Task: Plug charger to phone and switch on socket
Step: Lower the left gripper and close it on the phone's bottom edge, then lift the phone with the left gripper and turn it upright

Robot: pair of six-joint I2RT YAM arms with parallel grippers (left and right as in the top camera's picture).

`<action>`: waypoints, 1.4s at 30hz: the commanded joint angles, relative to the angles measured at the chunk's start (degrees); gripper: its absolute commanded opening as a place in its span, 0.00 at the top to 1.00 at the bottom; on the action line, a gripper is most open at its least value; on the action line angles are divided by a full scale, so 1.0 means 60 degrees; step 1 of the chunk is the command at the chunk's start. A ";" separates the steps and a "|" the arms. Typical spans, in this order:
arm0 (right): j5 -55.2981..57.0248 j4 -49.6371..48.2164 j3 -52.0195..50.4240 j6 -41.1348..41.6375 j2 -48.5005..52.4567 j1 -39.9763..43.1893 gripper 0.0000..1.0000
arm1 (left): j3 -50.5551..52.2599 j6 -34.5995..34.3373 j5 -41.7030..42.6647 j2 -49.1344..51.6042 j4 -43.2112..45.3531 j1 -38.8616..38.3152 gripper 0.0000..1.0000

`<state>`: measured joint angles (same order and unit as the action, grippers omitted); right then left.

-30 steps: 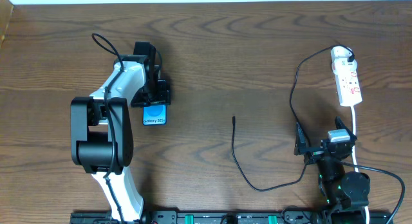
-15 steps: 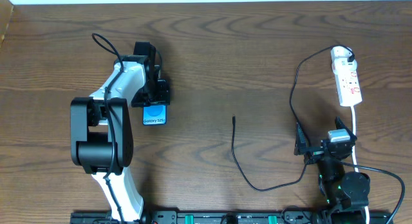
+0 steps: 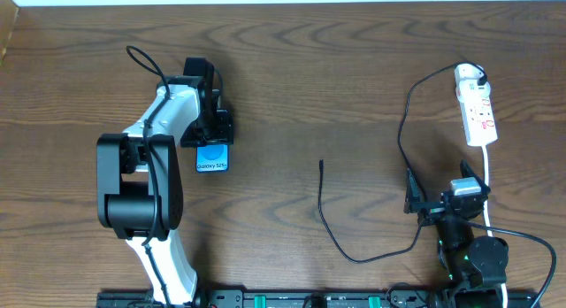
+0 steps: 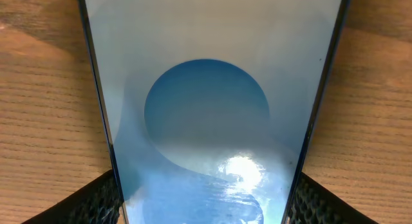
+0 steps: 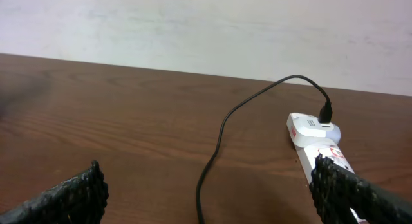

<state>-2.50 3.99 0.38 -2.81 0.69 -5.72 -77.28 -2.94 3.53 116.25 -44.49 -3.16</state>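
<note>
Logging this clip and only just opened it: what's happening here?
The left gripper is shut on the edges of the phone, screen facing up, on the left of the table. The right gripper is open and holds nothing, facing the socket. The charger runs from the socket, and its plug tip lies loose mid-table, not yet in the phone.
</note>
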 commanded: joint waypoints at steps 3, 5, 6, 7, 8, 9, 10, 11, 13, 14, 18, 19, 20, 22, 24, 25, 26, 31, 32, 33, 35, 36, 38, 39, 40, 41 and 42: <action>0.0080 0.0047 -0.0011 -0.0117 -0.0066 -0.0062 0.01 | 0.0277 0.0029 -0.0266 0.0164 0.0091 0.0040 0.92; 0.0080 0.0047 -0.0011 -0.0117 -0.0066 -0.0062 0.01 | 0.0222 0.0127 -0.0270 0.0164 0.0076 0.0040 0.93; 0.0080 0.0047 -0.0011 -0.0117 -0.0066 -0.0062 0.01 | 0.0178 0.0135 -0.0270 0.0164 0.0069 0.0040 0.93; 0.0080 0.0047 -0.0011 -0.0117 -0.0066 -0.0062 0.01 | 0.0120 0.0135 -0.0270 0.0164 0.0044 0.0040 0.93; 0.0080 0.0047 -0.0011 -0.0117 -0.0066 -0.0062 0.01 | 0.0062 0.0131 -0.0266 0.0164 0.0018 0.0040 0.93; 0.0080 0.0047 -0.0011 -0.0117 -0.0066 -0.0062 0.01 | -0.0029 0.0127 -0.0262 0.0164 -0.0018 0.0040 0.93; 0.0080 0.0047 -0.0011 -0.0117 -0.0066 -0.0062 0.01 | -0.0098 0.0127 -0.0262 0.0164 -0.0044 0.0040 0.93; 0.0080 0.0047 -0.0011 -0.0117 -0.0066 -0.0062 0.01 | -0.0178 0.0127 -0.0262 0.0160 -0.0087 0.0040 0.93; 0.0080 0.0047 -0.0011 -0.0117 -0.0066 -0.0062 0.01 | -0.0342 0.0127 -0.0262 0.0157 -0.0200 0.0040 0.93; 0.0080 0.0047 -0.0011 -0.0117 -0.0066 -0.0062 0.01 | -0.0423 0.0127 -0.0262 0.0160 -0.0277 0.0040 0.93; 0.0080 0.0047 -0.0011 -0.0117 -0.0066 -0.0062 0.01 | -0.0688 0.0131 -0.0262 0.0142 -0.0506 0.0040 0.93; 0.0080 0.0047 -0.0011 -0.0117 -0.0066 -0.0062 0.01 | -0.0750 0.0131 -0.0262 0.0142 -0.0550 0.0040 0.93; 0.0080 0.0047 -0.0011 -0.0117 -0.0066 -0.0062 0.01 | -0.0798 0.0131 -0.0262 0.0142 -0.0579 0.0040 0.93; 0.0080 0.0047 -0.0011 -0.0117 -0.0066 -0.0062 0.01 | -0.0874 0.0127 -0.0262 0.0142 -0.0623 0.0040 0.93; 0.0080 0.0047 -0.0011 -0.0117 -0.0066 -0.0062 0.01 | -0.0896 0.0127 -0.0251 0.0127 -0.0619 0.0040 0.93; 0.0080 0.0047 -0.0011 -0.0117 -0.0066 -0.0062 0.01 | -0.0900 0.0127 -0.0219 0.0113 -0.0616 0.0040 0.93; 0.0080 0.0047 -0.0011 -0.0117 -0.0066 -0.0062 0.01 | -0.0903 0.0131 -0.0168 0.0106 -0.0616 0.0040 0.93; 0.0080 0.0047 -0.0011 -0.0117 -0.0066 -0.0062 0.01 | -0.0914 0.0127 -0.0153 -0.0033 -0.0648 0.0040 0.93; 0.0080 0.0047 -0.0011 -0.0117 -0.0066 -0.0062 0.01 | -0.0914 0.0127 -0.0153 -0.0069 -0.0652 0.0040 0.92; 0.0080 0.0047 -0.0011 -0.0117 -0.0066 -0.0062 0.01 | -0.0914 0.0127 -0.0149 -0.0120 -0.0667 0.0040 0.93; 0.0080 0.0047 -0.0011 -0.0117 -0.0066 -0.0062 0.01 | -0.0914 0.0131 -0.0036 -0.0248 -0.0685 0.0040 0.93; 0.0080 0.0047 -0.0011 -0.0117 -0.0066 -0.0062 0.01 | -0.0914 0.0131 0.0029 -0.0331 -0.0685 0.0040 0.93; 0.0080 0.0047 -0.0011 -0.0117 -0.0066 -0.0062 0.01 | -0.0914 0.0131 0.0029 -0.0499 -0.0681 0.0040 0.92; 0.0080 0.0047 -0.0011 -0.0117 -0.0066 -0.0062 0.01 | -0.0914 0.0131 0.0029 -0.0586 -0.0681 0.0040 0.93; 0.0080 0.0047 -0.0011 -0.0117 -0.0066 -0.0062 0.01 | -0.0914 0.0131 0.0022 -0.0656 -0.0685 0.0040 0.93; 0.0080 0.0047 -0.0011 -0.0117 -0.0066 -0.0062 0.01 | -0.0914 0.0131 0.0025 -0.0721 -0.0685 0.0044 0.93; 0.0080 0.0047 -0.0011 -0.0117 -0.0066 -0.0062 0.01 | -0.0914 0.0131 0.0025 -0.0769 -0.0685 0.0040 0.92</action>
<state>-2.50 3.99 0.38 -2.81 0.69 -5.72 -81.06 -2.74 3.14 115.26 -48.21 -3.11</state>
